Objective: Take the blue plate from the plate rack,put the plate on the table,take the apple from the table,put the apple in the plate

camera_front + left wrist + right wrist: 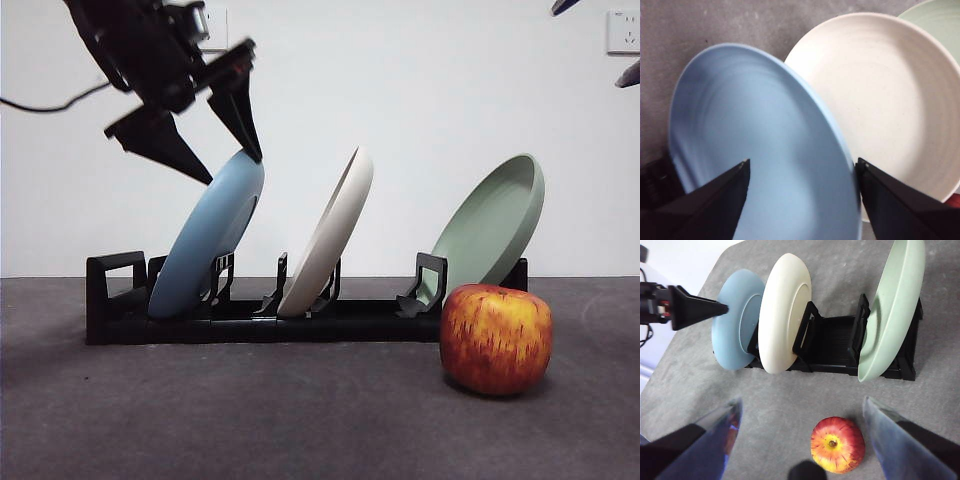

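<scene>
While left gripper (228,158) fingers stand wide astride blue plate (205,240) top rim, rim to be clamped squarely, then lifted clear of plate rack (115,300).

The blue plate (765,150) hides most of the plate rack (655,182), and the frame edge crops the sage-green plate (935,22).
</scene>
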### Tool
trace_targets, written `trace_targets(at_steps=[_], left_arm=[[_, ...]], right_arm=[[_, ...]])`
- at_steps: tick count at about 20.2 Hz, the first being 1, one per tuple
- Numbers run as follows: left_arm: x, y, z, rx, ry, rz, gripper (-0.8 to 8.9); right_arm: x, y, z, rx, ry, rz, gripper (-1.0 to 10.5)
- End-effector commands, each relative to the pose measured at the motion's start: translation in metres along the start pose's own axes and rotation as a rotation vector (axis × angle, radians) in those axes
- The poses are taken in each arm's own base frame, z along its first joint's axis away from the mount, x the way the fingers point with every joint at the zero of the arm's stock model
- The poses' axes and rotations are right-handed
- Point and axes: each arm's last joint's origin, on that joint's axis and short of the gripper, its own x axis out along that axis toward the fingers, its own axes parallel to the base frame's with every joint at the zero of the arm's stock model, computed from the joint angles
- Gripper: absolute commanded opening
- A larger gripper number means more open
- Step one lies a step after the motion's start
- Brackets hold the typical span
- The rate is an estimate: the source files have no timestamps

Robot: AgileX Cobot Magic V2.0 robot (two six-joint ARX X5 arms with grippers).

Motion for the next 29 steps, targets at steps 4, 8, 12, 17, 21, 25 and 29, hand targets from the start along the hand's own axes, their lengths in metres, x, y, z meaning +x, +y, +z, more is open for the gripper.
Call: trace_targets(at_steps=[4,8,12,17,21,25,29], left_arm=[[0.008,-0.008,-0.001,0.037,0.005,-0.016,0.85],[0.004,-0.010,0.000,0.041,0.000,-0.018,-0.08],[-0.027,-0.023,0.014,0.058,-0.017,-0.026,-0.08],[-0.100,-0.066,0.023,0.193,-0.046,-0.076,-0.08],[-0.169,-0.105,-0.011,0.350,-0.033,-0.096,-0.08],[-0.218,-0.140,-0.052,0.463,-0.044,-0.025,-0.08],[-0.214,-0.165,-0.090,0.527,0.028,0.113,-0.09]], right_arm=[[-0.001,0.001,0.001,-0.016,-0.007,-0.002,4.1],[-0.001,0.001,0.001,-0.016,-0.007,-0.001,4.1],[-0.001,0.001,0.001,-0.016,-0.006,-0.001,4.1],[-0.001,0.001,0.001,-0.016,-0.006,-0.002,4.1],[-0.001,0.001,0.001,-0.014,-0.003,-0.002,4.1],[-0.001,0.001,0.001,-0.016,-0.001,-0.003,4.1],[-0.001,0.001,0.001,-0.016,-0.001,-0.002,4.1]])
